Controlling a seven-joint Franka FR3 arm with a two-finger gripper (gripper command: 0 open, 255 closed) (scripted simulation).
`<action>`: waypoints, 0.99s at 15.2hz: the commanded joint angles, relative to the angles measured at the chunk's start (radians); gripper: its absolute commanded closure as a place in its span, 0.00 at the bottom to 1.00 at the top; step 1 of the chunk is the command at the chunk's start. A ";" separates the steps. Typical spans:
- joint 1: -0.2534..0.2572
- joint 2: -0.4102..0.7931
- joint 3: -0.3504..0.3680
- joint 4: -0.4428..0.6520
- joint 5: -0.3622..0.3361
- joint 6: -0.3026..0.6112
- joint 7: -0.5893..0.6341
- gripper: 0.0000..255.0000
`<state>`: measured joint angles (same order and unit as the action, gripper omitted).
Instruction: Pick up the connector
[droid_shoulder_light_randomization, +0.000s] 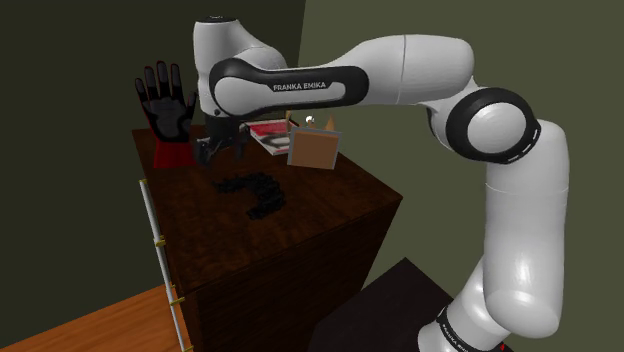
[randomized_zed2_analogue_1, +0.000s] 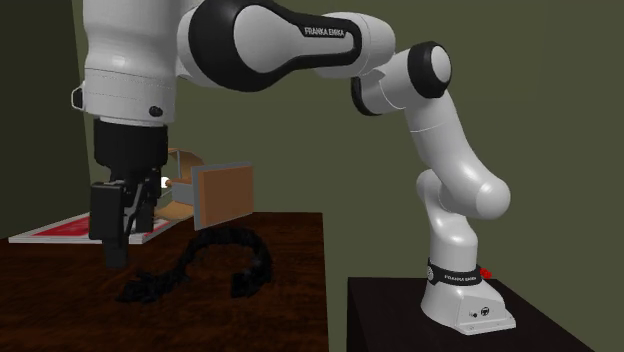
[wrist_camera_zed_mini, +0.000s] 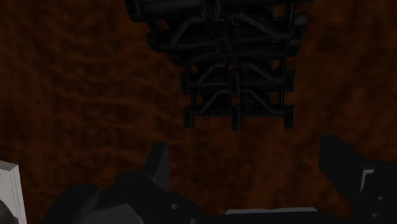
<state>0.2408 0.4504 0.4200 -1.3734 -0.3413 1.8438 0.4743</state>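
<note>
step in hand is the approach. my jaws stand wide and hold nothing, hanging above the dark worktop (droid_shoulder_light_randomization: 335, 215) just short of the connector's (droid_shoulder_light_randomization: 268, 198) near end. nothing is between my fingers (wrist_camera_zed_mini: 159, 167) yet.

the connector (randomized_zed2_analogue_1: 262, 262) lies flat on the worktop, black and hooked. one limb runs across the shoulder view, then the body bends round toward that camera. in the wrist view its pronged end (wrist_camera_zed_mini: 236, 76) points back at me and that limb's long axis runs straight away from me, across the line between my fingers. so my closing line already crosses its width, as i judge it.

the next move calls for a short push forward over that limb, then a drop until a finger sits on each side, low but off the worktop. only then do i close.
</note>
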 joint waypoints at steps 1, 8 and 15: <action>0.034 0.069 -0.006 0.089 -0.027 -0.023 0.013 0.00; 0.025 0.076 -0.012 0.006 -0.036 0.064 0.033 0.00; 0.026 0.076 -0.012 -0.001 -0.037 0.071 0.036 1.00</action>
<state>0.2663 0.5260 0.4080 -1.3730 -0.3786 1.9147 0.5100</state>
